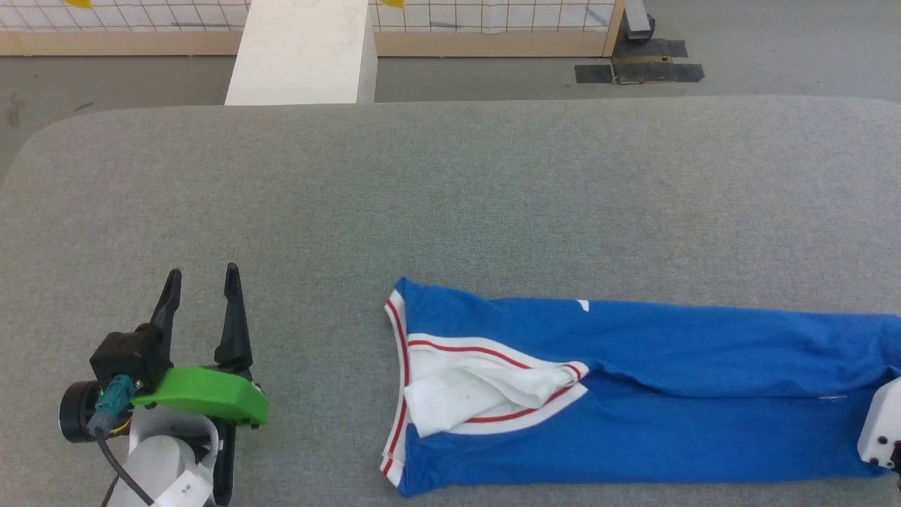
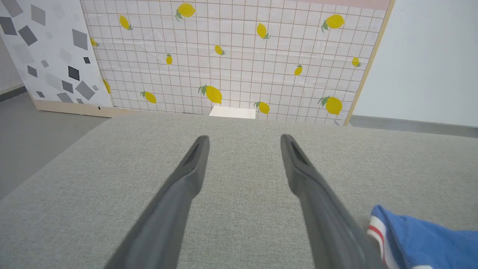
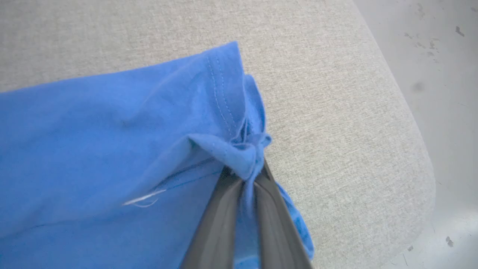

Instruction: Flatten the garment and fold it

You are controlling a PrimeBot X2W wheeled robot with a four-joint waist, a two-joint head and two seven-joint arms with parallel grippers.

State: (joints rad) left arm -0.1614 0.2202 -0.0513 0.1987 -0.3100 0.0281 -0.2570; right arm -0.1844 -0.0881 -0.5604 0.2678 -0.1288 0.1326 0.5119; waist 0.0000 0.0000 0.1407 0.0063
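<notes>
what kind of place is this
Probably a robot lab or staged test area: a grey fabric-covered table, a lemon-print backdrop panel standing behind it, and a bare grey floor.

Head looks down; both low wrist views share garment (image 1: 633,338)

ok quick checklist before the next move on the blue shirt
1. Right gripper shut on the garment: ok, it pinches a bunched hem corner.
2. Grip takes every layer: cannot tell, only the bunch shows.
3. Left gripper open and off the cloth: ok, it stands apart from the collar end.
4. Garment flat: not ok, the white neck area is rumpled and a crease runs along the middle.
5. Room on the table for a fold: ok, wide gray surface beyond the garment.
</notes>
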